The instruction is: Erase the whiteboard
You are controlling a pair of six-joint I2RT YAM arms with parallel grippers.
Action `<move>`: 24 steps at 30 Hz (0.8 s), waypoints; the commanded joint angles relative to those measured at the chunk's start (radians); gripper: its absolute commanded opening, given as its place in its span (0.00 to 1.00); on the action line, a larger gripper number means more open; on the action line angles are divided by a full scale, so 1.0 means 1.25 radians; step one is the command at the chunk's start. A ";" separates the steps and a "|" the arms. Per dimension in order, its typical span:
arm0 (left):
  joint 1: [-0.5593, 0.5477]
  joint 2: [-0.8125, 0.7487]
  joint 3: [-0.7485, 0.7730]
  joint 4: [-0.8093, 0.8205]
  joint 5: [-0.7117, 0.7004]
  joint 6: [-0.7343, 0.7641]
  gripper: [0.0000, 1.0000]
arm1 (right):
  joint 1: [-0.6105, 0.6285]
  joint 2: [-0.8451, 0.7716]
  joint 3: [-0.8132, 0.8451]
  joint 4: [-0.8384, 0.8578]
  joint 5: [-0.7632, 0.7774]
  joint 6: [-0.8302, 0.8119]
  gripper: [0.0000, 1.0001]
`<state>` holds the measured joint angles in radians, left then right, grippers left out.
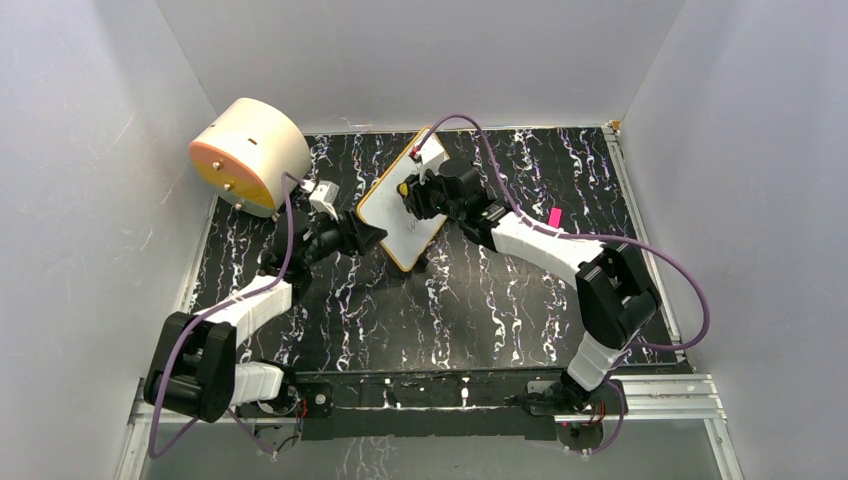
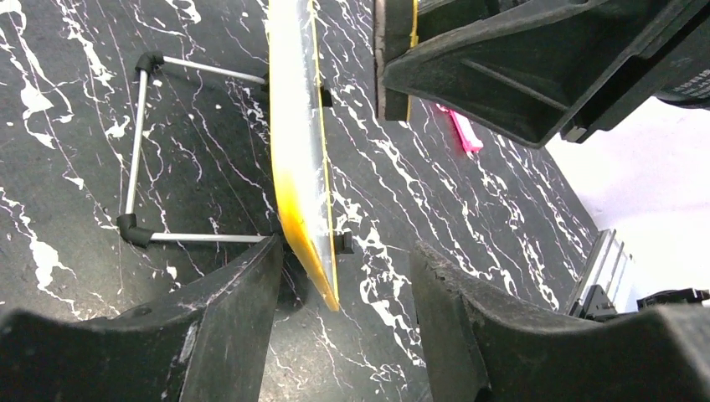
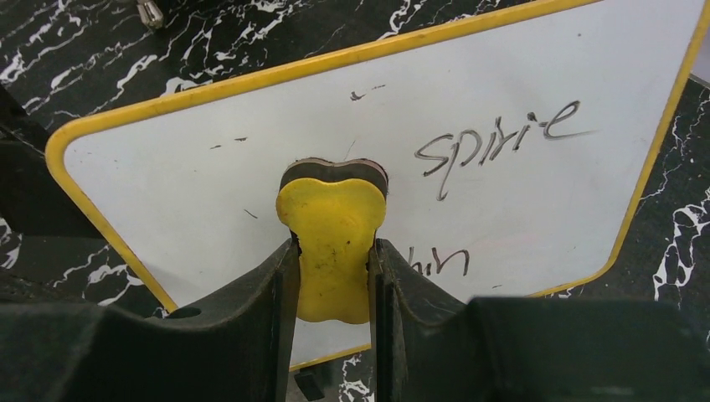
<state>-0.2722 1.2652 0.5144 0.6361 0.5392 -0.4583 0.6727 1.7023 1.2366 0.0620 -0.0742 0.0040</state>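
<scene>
The left arm reaches from its near-left base toward the far middle, forearm low over the surface. The left gripper (image 1: 376, 236) points right, its fingers (image 2: 226, 318) spread apart. The right arm rises from the near-right base, bends at a raised elbow and stretches left and far. The right gripper (image 1: 408, 192) has its fingers pressed tight on a yellow eraser (image 3: 333, 222).

Behind the right end effector (image 3: 333, 251) and its yellow bone-shaped eraser block (image 3: 332, 226), the lower line of writing on the small white rectangular whiteboard with yellow-orange frame (image 3: 519, 193) is partly covered; only "hin" shows. Seen edge-on from the left wrist, its face is hidden. The pink object (image 1: 554, 216) near the right edge of the bench (image 1: 500, 320) is too small to identify.
</scene>
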 commanded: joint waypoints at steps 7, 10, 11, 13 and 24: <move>-0.003 0.045 -0.005 0.122 -0.039 -0.054 0.32 | -0.023 -0.061 0.014 0.017 0.067 0.059 0.21; -0.003 0.061 0.003 0.126 -0.021 -0.031 0.18 | -0.038 -0.064 0.018 0.010 0.066 0.063 0.22; -0.004 0.062 0.005 0.118 -0.018 -0.018 0.14 | -0.041 -0.064 0.019 0.007 0.062 0.064 0.22; -0.003 0.061 0.004 0.105 -0.003 0.011 0.06 | -0.049 -0.067 0.015 0.007 0.059 0.064 0.22; 0.000 0.051 0.001 0.097 0.157 0.064 0.00 | -0.130 -0.079 -0.030 0.032 0.051 0.083 0.22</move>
<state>-0.2684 1.3464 0.5053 0.7521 0.5842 -0.4194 0.5564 1.6527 1.2167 0.0479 -0.0105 0.0875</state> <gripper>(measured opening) 0.047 0.299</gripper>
